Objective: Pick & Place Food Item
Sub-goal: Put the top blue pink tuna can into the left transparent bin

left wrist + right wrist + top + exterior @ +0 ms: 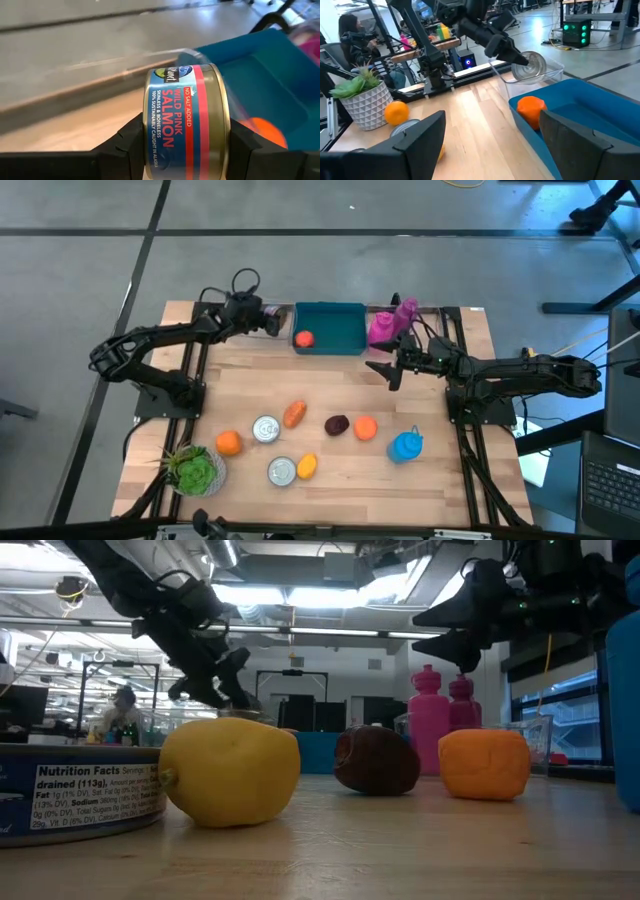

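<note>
We see the left gripper (187, 150) clamped on a salmon can (187, 122), held just beside the teal bin (335, 330) at the table's far edge. The right gripper (385, 367) hovers spread wide near the bin; an orange item (304, 338) lies inside.

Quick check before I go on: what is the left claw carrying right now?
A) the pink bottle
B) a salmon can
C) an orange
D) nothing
B: the left claw is clamped on a salmon can, its label readable in the left wrist view, and the high view places it just beside the teal bin.
</note>
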Robot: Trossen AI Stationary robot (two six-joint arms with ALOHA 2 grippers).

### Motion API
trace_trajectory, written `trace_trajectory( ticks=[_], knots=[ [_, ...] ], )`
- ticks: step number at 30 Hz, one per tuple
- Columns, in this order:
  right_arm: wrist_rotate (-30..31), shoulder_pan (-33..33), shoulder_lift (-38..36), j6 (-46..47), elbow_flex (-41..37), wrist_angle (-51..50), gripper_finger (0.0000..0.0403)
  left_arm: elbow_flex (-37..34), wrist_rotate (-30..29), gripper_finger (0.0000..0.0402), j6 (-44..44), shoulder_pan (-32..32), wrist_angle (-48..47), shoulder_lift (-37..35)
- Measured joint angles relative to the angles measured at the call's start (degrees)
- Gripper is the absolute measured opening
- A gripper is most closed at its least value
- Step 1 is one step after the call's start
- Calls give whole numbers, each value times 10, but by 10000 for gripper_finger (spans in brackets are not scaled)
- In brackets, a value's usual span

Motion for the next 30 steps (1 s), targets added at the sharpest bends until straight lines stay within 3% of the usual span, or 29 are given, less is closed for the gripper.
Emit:
trace_trajectory(
  ticks=[6,14,20,27,30],
  knots=[
    [0,0,0,0,0,0,318,4,12,169,-26,26,-28,0],
    [0,0,0,2,0,2,318,5,110,169,-68,60,-18,36],
    [-15,0,0,13,0,2,318,22,142,169,-76,67,-15,87],
    [-15,0,0,15,0,2,318,70,141,171,-76,67,-39,124],
    [-15,0,0,15,0,2,318,75,139,196,-75,67,-49,124]
  ],
)
